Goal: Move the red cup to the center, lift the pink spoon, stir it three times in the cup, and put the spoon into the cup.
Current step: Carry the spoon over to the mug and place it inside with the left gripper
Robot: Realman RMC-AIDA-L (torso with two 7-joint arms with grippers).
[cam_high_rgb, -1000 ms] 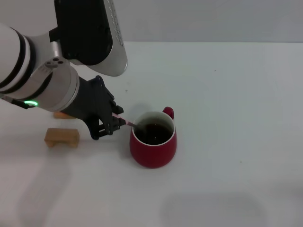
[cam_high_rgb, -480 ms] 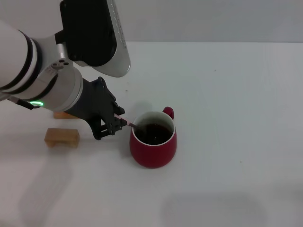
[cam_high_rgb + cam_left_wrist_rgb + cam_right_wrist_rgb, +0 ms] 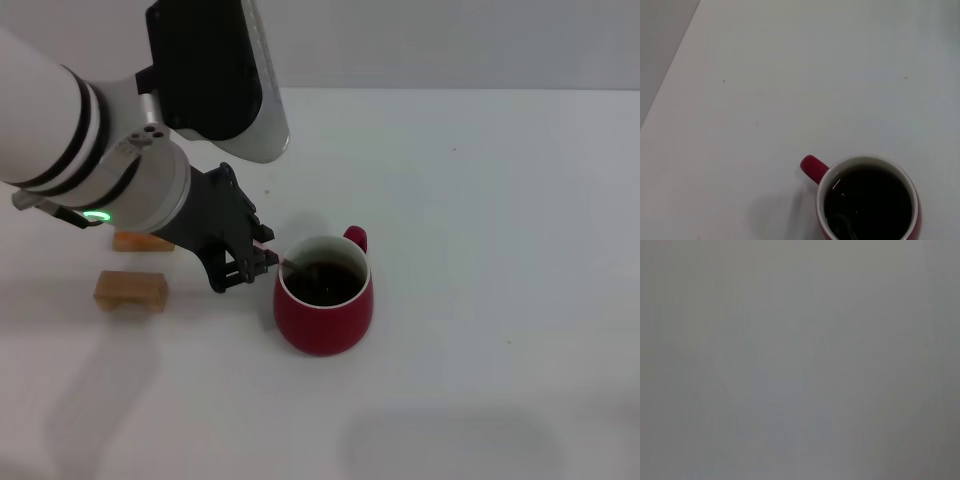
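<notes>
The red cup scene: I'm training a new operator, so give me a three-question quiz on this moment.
1. True or false: the left gripper holds the pink spoon with its bowl dipped in the red cup.
2. The wooden blocks lie on the robot's: A) left of the cup B) right of the cup
3. Fill in: the cup holds dark ____.

Key: 1 true; 2 A; 3 liquid.
</notes>
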